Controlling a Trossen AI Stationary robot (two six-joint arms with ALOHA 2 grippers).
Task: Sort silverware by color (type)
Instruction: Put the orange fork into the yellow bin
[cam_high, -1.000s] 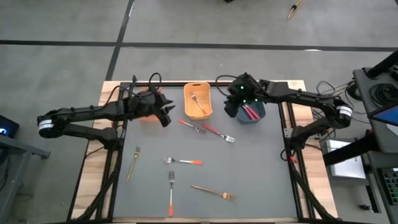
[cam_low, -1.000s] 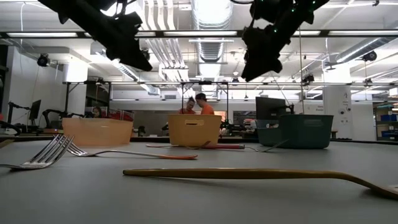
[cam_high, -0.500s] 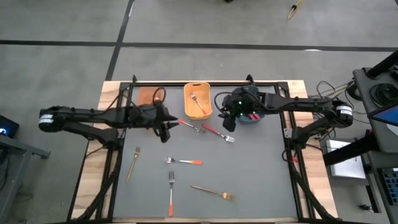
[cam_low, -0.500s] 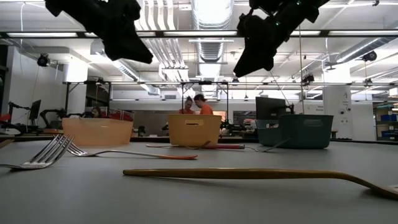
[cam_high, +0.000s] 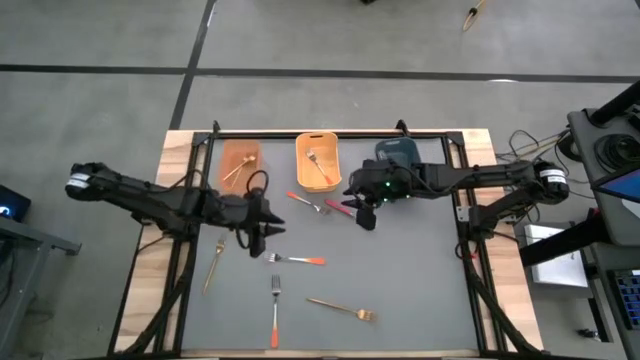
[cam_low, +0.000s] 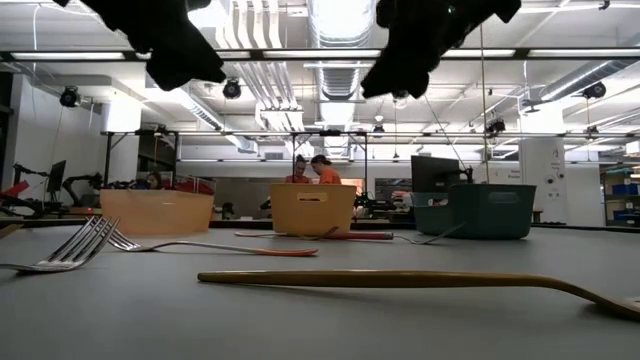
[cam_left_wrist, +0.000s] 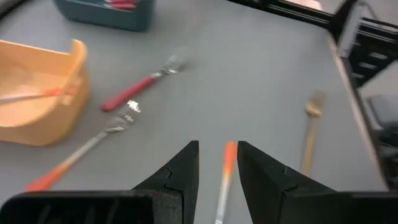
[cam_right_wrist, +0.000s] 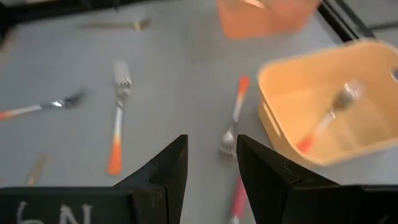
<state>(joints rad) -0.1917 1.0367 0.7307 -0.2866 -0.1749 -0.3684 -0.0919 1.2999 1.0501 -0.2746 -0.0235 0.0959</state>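
Left gripper (cam_high: 262, 235), fingers apart and empty, is hovering over an orange-handled fork (cam_high: 297, 259) mid-table. Right gripper (cam_high: 365, 217), also apart and empty, is hanging above a red-handled fork (cam_high: 350, 214). Forks look light, stiff, slippery; mid-handle pinch seems best.

Six forks (cam_high: 296, 260) are spread flat on the table: two gold, three orange-handled, one red-handled (cam_high: 340, 209). Others are seen lying inside the three bins.
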